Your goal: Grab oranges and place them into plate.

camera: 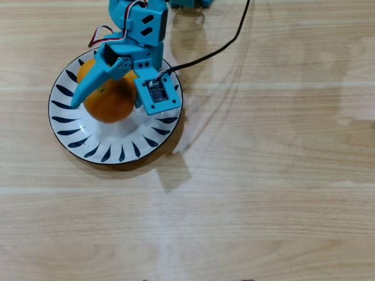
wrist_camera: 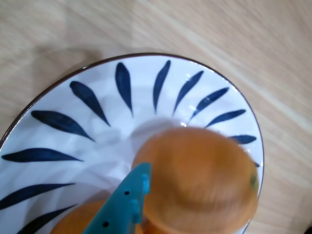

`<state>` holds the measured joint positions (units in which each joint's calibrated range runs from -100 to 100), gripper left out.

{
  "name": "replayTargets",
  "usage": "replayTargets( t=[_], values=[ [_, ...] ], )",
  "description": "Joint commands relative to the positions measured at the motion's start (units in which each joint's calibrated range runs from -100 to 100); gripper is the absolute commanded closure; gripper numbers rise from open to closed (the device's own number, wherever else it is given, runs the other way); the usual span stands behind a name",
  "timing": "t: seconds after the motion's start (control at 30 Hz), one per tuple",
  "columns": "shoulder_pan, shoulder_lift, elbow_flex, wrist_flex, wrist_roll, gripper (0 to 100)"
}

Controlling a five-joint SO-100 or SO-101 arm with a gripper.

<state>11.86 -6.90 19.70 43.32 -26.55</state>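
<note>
Over the plate (camera: pixel 120 146), tool (camera: pixel 108 99) spread wide around a blurred orange (camera: pixel 110 100), apparently just let go to drop inside. Second orange (camera: pixel 87 69) already on the plate, behind. No third in view.

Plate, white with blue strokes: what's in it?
White blue-stroked plate holds a blurred large orange between the open teal gripper; another orange peeks behind. Anything beneath the arm is covered.
</note>
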Motion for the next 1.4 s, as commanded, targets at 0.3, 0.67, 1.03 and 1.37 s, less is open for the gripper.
replayTargets(
  t=[0.3, 0.67, 1.03, 1.37],
  values=[
    [-1.3, -1.6, -0.6, -1.5, -0.2, 52],
    [-8.3, -21.8, 4.2, 2.4, 14.3, 96],
    [-15.8, -54.2, 38.6, -1.1, 26.1, 98],
    [-21.8, -82.0, 69.1, -6.8, 30.1, 98]
  ],
)
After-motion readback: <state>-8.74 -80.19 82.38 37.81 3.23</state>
